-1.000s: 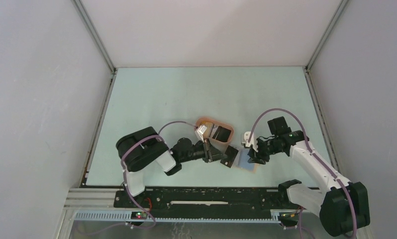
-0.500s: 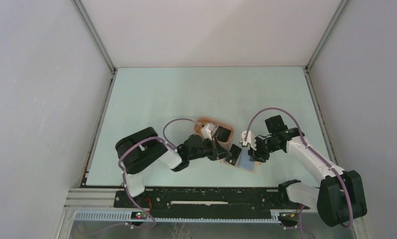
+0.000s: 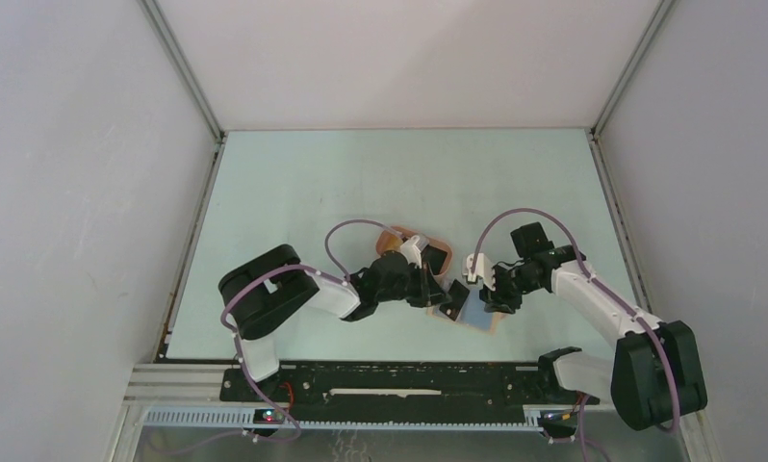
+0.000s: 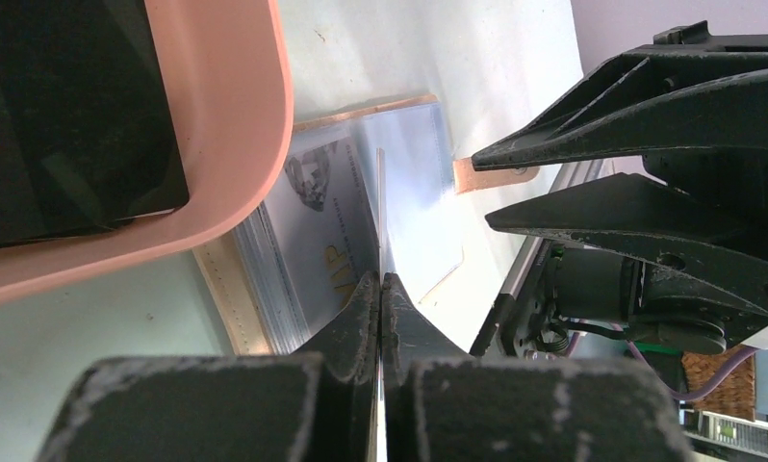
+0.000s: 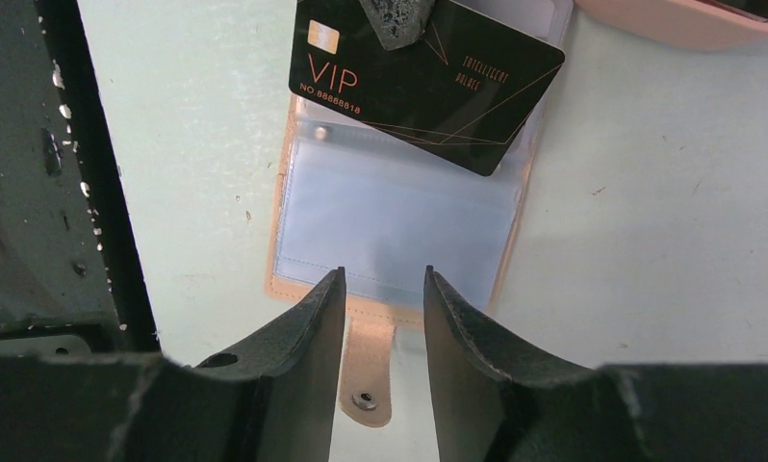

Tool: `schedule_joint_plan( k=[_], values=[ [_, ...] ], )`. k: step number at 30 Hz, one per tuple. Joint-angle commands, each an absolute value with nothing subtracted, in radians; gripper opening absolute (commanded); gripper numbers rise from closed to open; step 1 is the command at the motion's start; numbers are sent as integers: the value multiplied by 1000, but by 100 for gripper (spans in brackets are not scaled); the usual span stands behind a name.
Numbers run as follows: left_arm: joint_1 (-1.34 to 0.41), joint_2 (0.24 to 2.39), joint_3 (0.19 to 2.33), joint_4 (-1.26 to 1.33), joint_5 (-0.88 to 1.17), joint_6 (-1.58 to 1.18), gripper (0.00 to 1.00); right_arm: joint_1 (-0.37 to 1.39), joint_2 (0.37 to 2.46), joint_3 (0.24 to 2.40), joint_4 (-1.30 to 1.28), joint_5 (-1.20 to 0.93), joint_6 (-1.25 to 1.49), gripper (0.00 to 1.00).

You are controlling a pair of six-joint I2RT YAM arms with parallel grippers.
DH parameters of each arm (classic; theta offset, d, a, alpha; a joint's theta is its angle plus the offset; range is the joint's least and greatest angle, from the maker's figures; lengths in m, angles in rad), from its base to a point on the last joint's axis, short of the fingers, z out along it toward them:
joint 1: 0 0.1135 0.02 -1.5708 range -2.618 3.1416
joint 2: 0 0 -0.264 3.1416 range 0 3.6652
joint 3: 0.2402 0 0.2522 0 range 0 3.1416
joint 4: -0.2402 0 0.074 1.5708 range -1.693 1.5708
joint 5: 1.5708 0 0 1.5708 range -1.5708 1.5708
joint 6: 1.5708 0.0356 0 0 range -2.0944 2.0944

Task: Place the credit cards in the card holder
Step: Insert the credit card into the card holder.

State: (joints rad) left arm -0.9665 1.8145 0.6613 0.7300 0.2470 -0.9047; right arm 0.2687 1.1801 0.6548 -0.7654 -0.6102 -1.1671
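Observation:
My left gripper (image 4: pixel 381 289) is shut on a black credit card (image 5: pixel 423 77) with gold VIP lettering. In the left wrist view that card shows edge-on (image 4: pixel 379 207). It hangs over the far end of the card holder (image 5: pixel 399 226), a tan wallet lying open with clear sleeves facing up. My right gripper (image 5: pixel 384 274) is open, its fingertips at the holder's near edge, one on each side of the snap tab (image 5: pixel 366 380). In the top view the left gripper (image 3: pixel 442 292), card holder (image 3: pixel 478 316) and right gripper (image 3: pixel 488 300) are close together near the table's front middle.
A peach oval tray (image 4: pixel 236 115) lies just left of the holder, with another black card (image 4: pixel 63 115) in it. In the top view the tray (image 3: pixel 396 235) is partly hidden by the left arm. The black base rail (image 3: pixel 409 380) runs along the near edge.
My left arm has shifted slightly right, keeping the black card over the card holder. The right gripper has shifted slightly and stays at the holder's near edge.

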Motion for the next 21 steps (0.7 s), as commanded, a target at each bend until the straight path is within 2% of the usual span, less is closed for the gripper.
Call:
schedule_joint_plan(
  k=[1,21],
  values=[
    [-971,1820,711,684,255,-872,0,278,1202,679,-760,-600,-1190,44],
    [-971,1859,771,569,300,-882,0,337,1280,679,-743,-511,-1175,43]
  ],
)
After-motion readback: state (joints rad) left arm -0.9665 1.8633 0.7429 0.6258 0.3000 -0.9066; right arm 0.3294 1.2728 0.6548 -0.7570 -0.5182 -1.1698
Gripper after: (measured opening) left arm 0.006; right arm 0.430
